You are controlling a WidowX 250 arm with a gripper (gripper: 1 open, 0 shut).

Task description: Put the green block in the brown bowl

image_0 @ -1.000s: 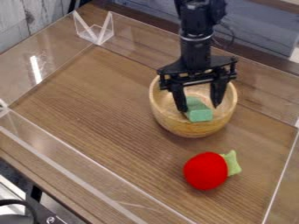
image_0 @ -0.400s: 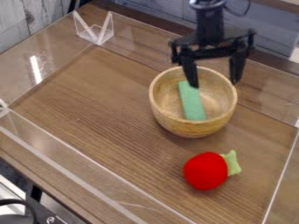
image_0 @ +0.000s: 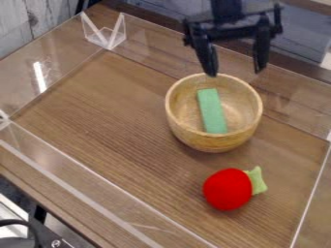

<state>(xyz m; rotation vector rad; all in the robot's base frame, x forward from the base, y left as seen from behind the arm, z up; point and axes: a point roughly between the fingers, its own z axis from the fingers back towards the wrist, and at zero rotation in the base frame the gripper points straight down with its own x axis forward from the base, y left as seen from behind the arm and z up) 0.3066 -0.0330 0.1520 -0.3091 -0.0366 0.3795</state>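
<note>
Gripper (image_0: 230,41) fingers stand wide apart over the far side of the brown bowl (image_0: 214,113), with nothing held between them; the dark arm reaches in from the far edge of the view. Below and nearer than the gripper, the green block (image_0: 211,111) lies inside the bowl, apart from the fingers. It rests lengthwise from far to near, a little left of the bowl's middle, with its near end close to the bowl's near inner wall. The bowl is round, light brown and thick-walled, and it sits on the wooden tabletop (image_0: 97,121), right of the middle of the scene. Near the bowl, on its near side and slightly to the right, a red round toy (image_0: 227,190) rests on the tabletop, with a small pale green piece (image_0: 257,178) showing at its far right side. Well apart from the bowl, at the far left, stands a clear, angular object (image_0: 104,32). Black cables (image_0: 26,232) curve into the near left corner of the view.
</note>
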